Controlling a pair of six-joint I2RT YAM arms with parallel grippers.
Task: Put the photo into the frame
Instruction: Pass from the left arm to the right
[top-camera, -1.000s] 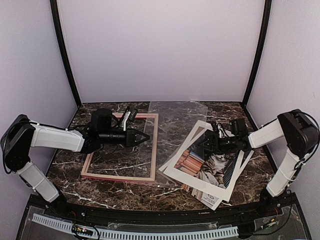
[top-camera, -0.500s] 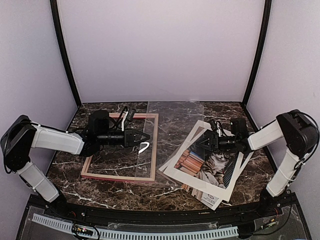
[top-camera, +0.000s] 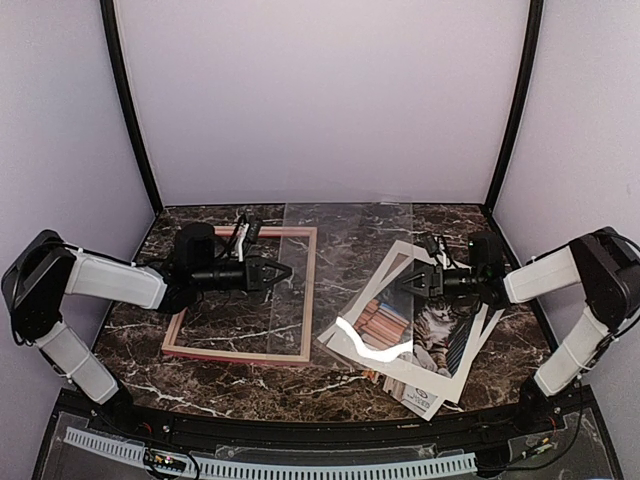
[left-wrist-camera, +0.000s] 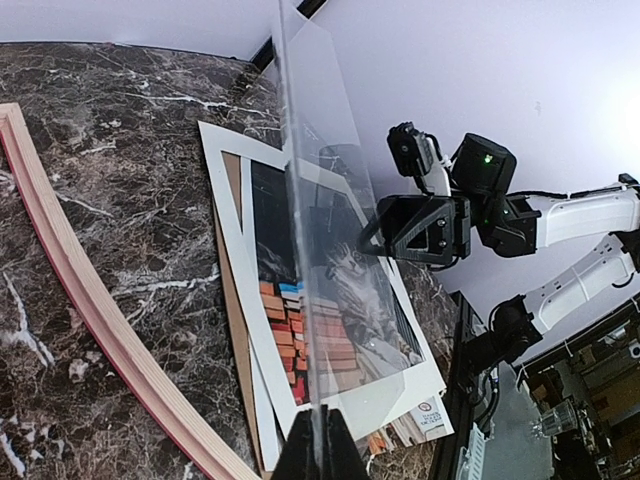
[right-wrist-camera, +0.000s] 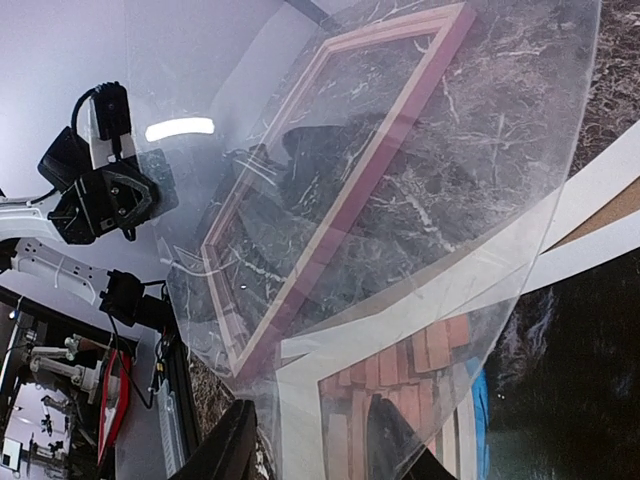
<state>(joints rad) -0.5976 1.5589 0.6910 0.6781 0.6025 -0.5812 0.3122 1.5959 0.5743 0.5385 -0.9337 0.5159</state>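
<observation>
The photo (top-camera: 425, 335) of the cat and books lies face up at the right, also in the left wrist view (left-wrist-camera: 345, 300) and the right wrist view (right-wrist-camera: 400, 385). The frame (top-camera: 305, 290) lies flat at the left, pale wood side up, its pink edge showing in the wrist views (left-wrist-camera: 60, 250) (right-wrist-camera: 385, 150). A clear plastic sheet (top-camera: 345, 250) hangs between the arms. My left gripper (top-camera: 286, 272) (left-wrist-camera: 320, 452) is shut on its left edge and holds it tilted above the table. My right gripper (top-camera: 408, 280) (right-wrist-camera: 312, 445) is open, the sheet's edge passing between its fingers.
A brown cardboard board (left-wrist-camera: 228, 330) and a white mat lie under the photo. A printed paper (top-camera: 425, 400) sticks out at the stack's near corner. The marble table (top-camera: 230, 375) is walled by purple panels on three sides.
The clear sheet has come up off the table and now tilts over the photo, with a bright glare at its near edge. My left gripper has barely moved; my right gripper shifted slightly.
</observation>
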